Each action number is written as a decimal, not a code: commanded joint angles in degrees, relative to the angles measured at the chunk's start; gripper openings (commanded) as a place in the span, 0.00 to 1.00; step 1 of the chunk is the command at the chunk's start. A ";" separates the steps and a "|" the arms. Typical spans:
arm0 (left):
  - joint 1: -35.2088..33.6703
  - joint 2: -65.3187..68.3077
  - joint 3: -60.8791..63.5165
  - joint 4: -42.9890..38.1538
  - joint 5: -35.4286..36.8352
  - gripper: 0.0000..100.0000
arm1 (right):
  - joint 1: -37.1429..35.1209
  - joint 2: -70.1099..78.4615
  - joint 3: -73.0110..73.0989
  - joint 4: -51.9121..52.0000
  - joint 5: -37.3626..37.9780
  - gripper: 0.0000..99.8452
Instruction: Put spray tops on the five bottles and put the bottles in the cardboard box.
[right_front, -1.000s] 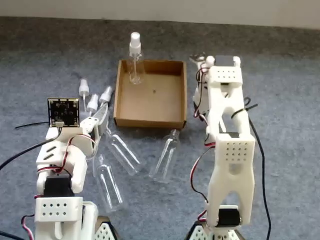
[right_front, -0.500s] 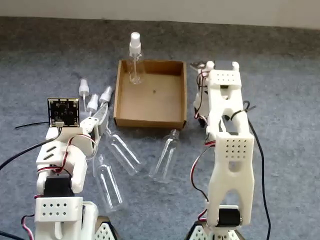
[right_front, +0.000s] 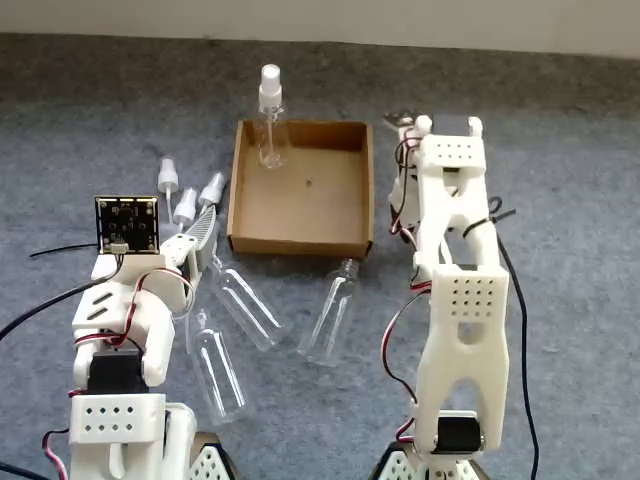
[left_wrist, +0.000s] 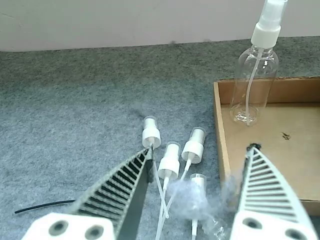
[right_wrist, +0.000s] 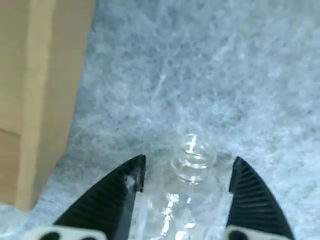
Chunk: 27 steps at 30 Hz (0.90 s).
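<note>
The right gripper (right_wrist: 188, 164), jaws open and empty, brackets the neck of an uncapped bottle (right_wrist: 176, 206) near the cardboard box (right_wrist: 45, 75); closing off-centre on slick plastic could knock it away, while the left gripper (left_wrist: 200, 150) gapes wide and empty over the loose spray tops (left_wrist: 170, 162)

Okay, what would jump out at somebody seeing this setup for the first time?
Probably the open brown cardboard box mid-table, with one clear plastic bottle with a white spray top standing upright in its far left corner. Next, three uncapped clear bottles lying on the grey carpet in front of it, and loose white spray tops to its left.
</note>
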 joint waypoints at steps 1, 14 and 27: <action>-0.75 0.22 -0.31 -0.97 -0.09 0.26 | 0.66 -1.01 -3.21 1.19 0.26 0.17; -0.75 0.22 -0.31 -0.97 -0.09 0.26 | 0.57 -6.20 -9.45 1.19 -2.37 0.16; -0.75 0.31 -0.31 -0.97 -0.09 0.26 | 0.57 -24.48 -14.37 1.19 -6.59 0.09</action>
